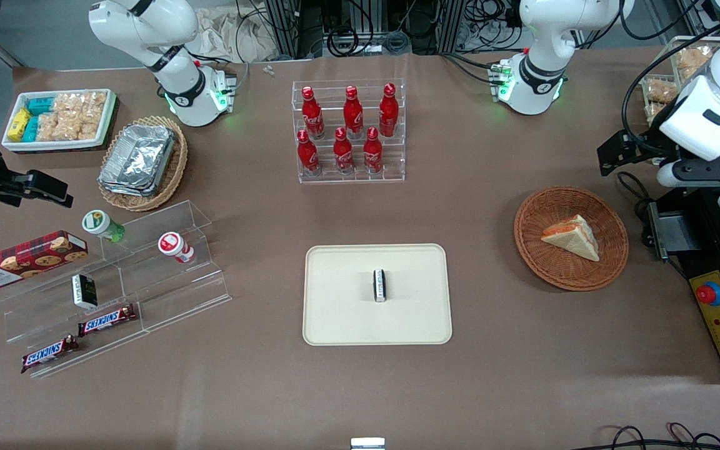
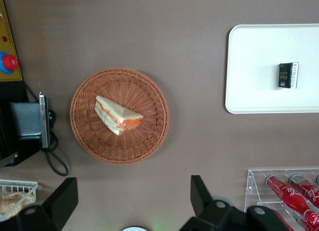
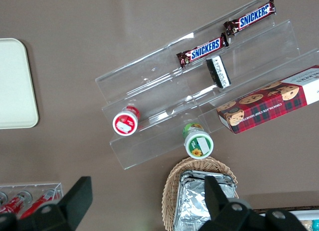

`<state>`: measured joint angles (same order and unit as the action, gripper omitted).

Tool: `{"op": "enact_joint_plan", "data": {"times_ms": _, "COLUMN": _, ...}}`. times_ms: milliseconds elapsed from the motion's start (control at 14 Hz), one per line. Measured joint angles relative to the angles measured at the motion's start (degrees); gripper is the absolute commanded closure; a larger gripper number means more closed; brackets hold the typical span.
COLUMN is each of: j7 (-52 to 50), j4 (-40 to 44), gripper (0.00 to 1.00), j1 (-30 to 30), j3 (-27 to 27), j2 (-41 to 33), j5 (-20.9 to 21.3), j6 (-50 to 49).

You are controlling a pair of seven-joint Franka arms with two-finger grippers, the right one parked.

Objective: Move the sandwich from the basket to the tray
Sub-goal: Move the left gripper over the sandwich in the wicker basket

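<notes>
Wrist view: sandwich (image 2: 118, 115) in basket (image 2: 149, 136), apart from open hand (image 2: 132, 201).

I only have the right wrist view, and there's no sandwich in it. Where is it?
Observer: The sandwich lies in the basket, toward the working arm's end of the table.
Operator: Gripper on it?
Observer: No. The gripper hovers open above the table, farther from the front camera than the basket, holding nothing.
Operator: I see only a bare tray corner. Tray free?
Observer: Not quite. A small black packet sits at the middle of the tray.
</notes>
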<state>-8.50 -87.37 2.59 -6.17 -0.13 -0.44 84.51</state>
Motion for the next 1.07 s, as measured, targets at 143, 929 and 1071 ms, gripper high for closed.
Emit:
{"op": "enact_joint_plan", "data": {"times_ms": 143, "j7": -0.94, "j4": -1.13, "gripper": 0.00, "j1": -0.12, "j3": 0.31, "j2": 0.00, "j5": 2.38, "j6": -0.87}}
{"op": "enact_joint_plan", "data": {"times_ms": 929, "j7": -22.47, "j4": -17.12, "gripper": 0.00, "j1": -2.40, "j3": 9.94, "j2": -1.49, "j5": 0.50, "j6": 13.93}}
{"op": "enact_joint_plan", "data": {"times_ms": 1071, "j7": -30.14, "j4": -22.13, "gripper": 0.00, "j1": -2.39, "j3": 10.10, "j2": -1.46, "j5": 0.46, "j6": 18.70}}
